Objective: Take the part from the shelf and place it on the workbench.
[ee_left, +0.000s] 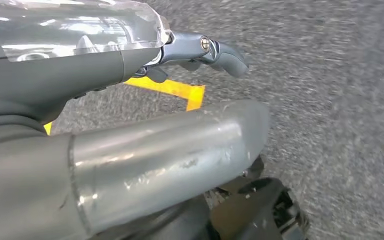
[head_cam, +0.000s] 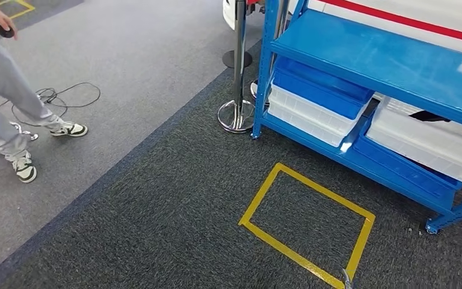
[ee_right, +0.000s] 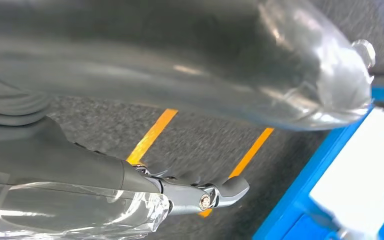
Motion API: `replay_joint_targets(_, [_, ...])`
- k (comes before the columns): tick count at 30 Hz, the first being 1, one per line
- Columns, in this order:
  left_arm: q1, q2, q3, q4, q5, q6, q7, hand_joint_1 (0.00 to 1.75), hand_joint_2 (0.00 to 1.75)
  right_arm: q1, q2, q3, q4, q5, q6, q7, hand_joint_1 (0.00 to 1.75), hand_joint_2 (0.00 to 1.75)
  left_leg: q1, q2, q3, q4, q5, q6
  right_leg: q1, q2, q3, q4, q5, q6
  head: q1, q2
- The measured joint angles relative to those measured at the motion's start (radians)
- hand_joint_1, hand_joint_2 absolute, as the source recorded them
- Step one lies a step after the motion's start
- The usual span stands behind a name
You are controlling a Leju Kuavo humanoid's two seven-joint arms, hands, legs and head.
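A blue metal shelf [head_cam: 373,54] stands at the right of the head view, with stacked blue and white bins [head_cam: 313,105] on its lower level. In the white bin [head_cam: 427,144] further right lies a dark object [head_cam: 428,115], too small to make out. My left hand [ee_left: 155,150] hangs over the dark carpet, its thumb and fingers [ee_left: 225,55] stretched out with nothing in them. My right hand [ee_right: 180,60] also hangs empty, fingers [ee_right: 215,195] straight, close to the shelf's blue frame [ee_right: 300,200].
A yellow tape rectangle [head_cam: 307,223] marks the carpet in front of the shelf. A chrome stanchion [head_cam: 238,66] stands at the shelf's left corner. A person [head_cam: 6,90] in grey trousers stands at the far left beside loose cables [head_cam: 66,96].
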Motion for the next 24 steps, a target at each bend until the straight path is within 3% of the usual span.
replay_joint_targets(2, [0.002,0.000,0.000,0.000,0.000,0.002,-0.001,0.00,0.00,-0.003,0.001,-0.003,0.000,0.000,0.000,-0.003,0.00,0.00,0.003,-0.060,-0.041,0.098,-0.061,-0.008,-0.002,0.023,-0.002,-0.002,0.005,-0.010,-0.006,0.000])
replay_joint_targets(4, [0.006,0.000,0.000,0.000,0.000,0.002,-0.001,0.00,0.00,-0.004,0.002,-0.004,0.001,0.000,0.001,-0.005,0.00,0.00,0.004,-0.081,-0.099,0.220,-0.108,-0.010,0.000,0.051,-0.006,0.001,0.007,-0.014,-0.008,0.000])
replay_joint_targets(5, [0.007,0.000,0.000,0.000,0.000,0.002,-0.001,0.00,0.00,-0.003,0.002,-0.005,0.001,0.000,0.001,-0.006,0.00,0.00,0.004,-0.084,-0.114,0.245,-0.105,-0.010,0.001,0.067,-0.008,0.003,0.007,-0.014,-0.009,0.000])
replay_joint_targets(6, [0.007,0.000,0.000,0.000,0.000,0.002,-0.001,0.00,0.00,-0.003,0.002,-0.006,0.002,0.000,0.003,-0.007,0.00,0.00,0.003,-0.087,-0.112,0.234,-0.082,-0.007,0.002,0.084,-0.008,0.006,0.007,-0.014,-0.009,0.000])
replay_joint_targets(7, [0.007,0.000,0.000,0.000,0.001,0.002,-0.001,0.00,0.00,-0.003,0.002,-0.007,0.002,0.001,0.004,-0.008,0.00,0.00,0.003,-0.093,-0.091,0.180,-0.043,-0.003,0.002,0.100,-0.008,0.008,0.007,-0.014,-0.009,0.000])
replay_joint_targets(9, [0.006,0.001,0.000,0.000,0.003,0.002,-0.001,0.00,0.00,-0.005,0.002,-0.009,0.002,0.003,0.008,-0.010,0.00,0.00,0.003,-0.136,-0.037,0.045,0.022,0.010,0.003,0.128,-0.010,0.012,0.006,-0.011,-0.009,0.000])
replay_joint_targets(11, [0.003,0.002,0.000,0.000,0.007,0.002,0.000,0.00,0.00,-0.006,0.002,-0.012,0.003,0.008,0.014,-0.013,0.00,0.00,0.001,-0.167,-0.014,-0.020,0.036,0.019,0.001,0.150,-0.017,0.015,0.009,-0.001,-0.009,0.000])
replay_joint_targets(13, [-0.001,0.002,0.000,0.000,0.011,0.004,0.000,0.00,0.00,-0.006,0.002,-0.018,0.003,0.013,0.018,-0.015,0.00,0.00,0.001,-0.154,-0.010,-0.032,0.039,0.025,-0.003,0.171,-0.023,0.013,0.014,0.015,-0.009,0.000])
replay_joint_targets(14, [-0.004,0.000,0.000,0.000,0.015,0.007,-0.001,0.00,0.00,-0.006,0.002,-0.023,0.003,0.014,0.019,-0.015,0.00,0.00,0.003,-0.142,-0.005,-0.041,0.044,0.030,-0.003,0.166,-0.026,0.016,0.012,0.021,-0.008,0.000])
replay_joint_targets(16, [-0.005,-0.003,0.001,0.000,0.021,0.016,-0.003,0.00,0.00,-0.009,0.002,-0.031,0.004,0.015,0.018,-0.016,0.00,0.00,0.010,-0.114,0.002,-0.060,0.056,0.042,0.000,0.118,-0.052,0.064,-0.022,0.031,-0.001,0.000])
replay_joint_targets(18, [-0.003,-0.004,0.003,0.000,0.026,0.022,-0.004,0.00,0.00,-0.014,0.002,-0.033,0.004,0.015,0.018,-0.014,0.00,0.00,0.008,-0.083,0.003,-0.065,0.058,0.047,-0.005,0.062,-0.110,0.176,-0.086,0.039,0.006,0.000])
replay_joint_targets(20, [0.000,-0.003,0.005,0.000,0.031,0.021,-0.004,0.00,0.00,-0.016,0.002,-0.034,0.004,0.015,0.018,-0.013,0.00,0.00,0.008,-0.052,0.002,-0.064,0.055,0.045,-0.013,0.042,-0.152,0.261,-0.112,0.047,0.006,0.000])
replay_joint_targets(21, [0.000,-0.004,0.007,0.000,0.035,0.016,-0.004,0.00,0.00,-0.016,0.002,-0.034,0.005,0.015,0.018,-0.012,0.00,0.00,0.009,-0.038,0.003,-0.063,0.052,0.041,-0.018,0.036,-0.149,0.257,-0.099,0.051,0.007,0.000])
replay_joint_targets(24, [-0.002,-0.005,0.011,0.000,0.042,-0.002,-0.006,0.00,0.00,-0.016,0.001,-0.036,0.007,0.015,0.018,-0.011,0.00,0.00,0.012,-0.006,0.011,-0.058,0.042,0.028,-0.025,-0.003,-0.067,0.115,-0.018,0.056,0.007,0.000])
